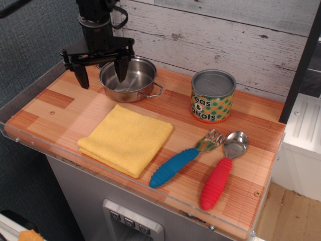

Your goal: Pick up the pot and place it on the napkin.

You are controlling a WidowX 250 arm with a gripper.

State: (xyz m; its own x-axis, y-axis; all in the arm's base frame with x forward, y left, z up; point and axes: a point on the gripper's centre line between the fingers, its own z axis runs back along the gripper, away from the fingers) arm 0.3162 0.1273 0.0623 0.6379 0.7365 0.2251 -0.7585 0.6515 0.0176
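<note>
The shiny steel pot (134, 82) stands upright at the back left of the wooden counter, one wire loop handle pointing right. The folded yellow napkin (125, 138) lies flat in front of it, apart from it. My black gripper (102, 76) hangs open above the pot's left rim. Its left finger is outside the pot over the counter, and its right finger is over the pot's bowl. It holds nothing.
A "Peas & Carrots" tin can (213, 96) stands right of the pot. A blue-handled fork (185, 158) and a red-handled spoon (223, 169) lie at the front right. A plank wall runs behind the counter (50, 108), and a clear rim edges its front.
</note>
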